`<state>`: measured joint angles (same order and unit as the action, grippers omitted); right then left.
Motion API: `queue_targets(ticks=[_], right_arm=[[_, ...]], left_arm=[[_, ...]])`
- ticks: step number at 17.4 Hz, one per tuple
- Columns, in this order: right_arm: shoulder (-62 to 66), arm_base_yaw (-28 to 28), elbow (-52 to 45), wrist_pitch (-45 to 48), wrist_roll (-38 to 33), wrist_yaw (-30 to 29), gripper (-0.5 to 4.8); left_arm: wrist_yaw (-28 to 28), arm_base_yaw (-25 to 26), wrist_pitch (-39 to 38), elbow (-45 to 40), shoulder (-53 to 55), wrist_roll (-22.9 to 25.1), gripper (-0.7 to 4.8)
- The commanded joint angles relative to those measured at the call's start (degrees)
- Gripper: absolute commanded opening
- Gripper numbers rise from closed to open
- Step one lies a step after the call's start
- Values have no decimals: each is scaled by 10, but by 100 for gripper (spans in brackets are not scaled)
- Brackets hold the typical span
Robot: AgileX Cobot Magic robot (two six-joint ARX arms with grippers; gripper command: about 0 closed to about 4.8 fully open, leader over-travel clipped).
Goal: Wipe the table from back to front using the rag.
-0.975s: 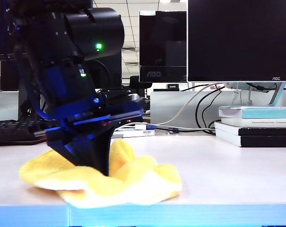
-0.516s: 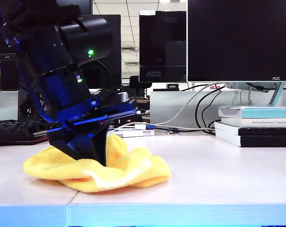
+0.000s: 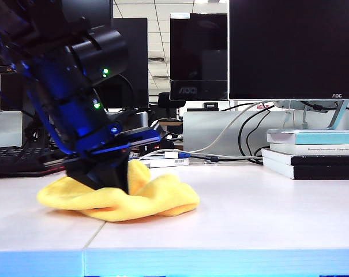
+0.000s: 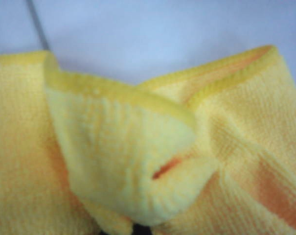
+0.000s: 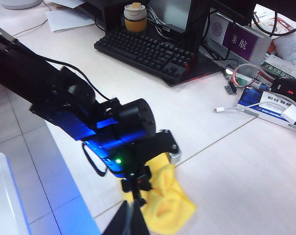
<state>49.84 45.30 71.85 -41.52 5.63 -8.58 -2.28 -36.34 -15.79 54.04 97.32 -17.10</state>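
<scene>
**A:** Start with the largest thing. You see one table (image 3: 249, 219), but the exterior view cuts it off at both sides; its seam shows there and in the left wrist view.

**B:** And the arms?

**A:** You see one arm in the exterior view, the left one. Its left gripper (image 3: 117, 183) presses down into the rag (image 3: 157, 199), and its dark body hides the middle of the cloth. The fingertips themselves are buried in yellow folds, so you cannot make them out there.

**B:** Is it holding the cloth?

**A:** Yes. The left wrist view shows a raised pinch of rag (image 4: 133, 166) bunched right at the fingers, which are clamped narrow on it, with the rest of the cloth spreading flat to either side of them. The fabric there is blurred and fills nearly the whole picture.

**B:** The other arm?

**A:** Only the right wrist view shows the right gripper (image 5: 132, 221), cut off by the picture's edge, its fingers drawn fully together on nothing. Beyond those fingers you see the left arm from above and one rag (image 5: 165, 198) under it, partly covered.

**B:** Anything else one view adds?

**A:** You count one keyboard (image 5: 148, 54) and one cup (image 5: 135, 12) clearly in the right wrist view; the exterior view shows at least three monitors (image 3: 294, 49) and one stack of books (image 3: 312, 153).
</scene>
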Motion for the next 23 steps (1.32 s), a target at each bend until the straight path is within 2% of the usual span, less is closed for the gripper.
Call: queue_targets(ticks=[1,4,9,10,12,23], right_arm=[[-2,0,2,6,-12,2,-5],[-2,0,2,5,-12,2,-5],[-1,0,2,5,-14,2,-5],[-1,0,2,5,-14,9,-5],[-1,0,2,5,-16,12,-5],[-2,0,2,-35,-27,12,-5]], left_arm=[[25,3,4,-7,25,8,-6],[38,13,40,-5,30,9,-6],[37,54,39,24,54,33,-6],[38,60,30,50,71,54,-6],[38,60,16,86,94,66,-6],[36,82,10,242,207,66,-6]])
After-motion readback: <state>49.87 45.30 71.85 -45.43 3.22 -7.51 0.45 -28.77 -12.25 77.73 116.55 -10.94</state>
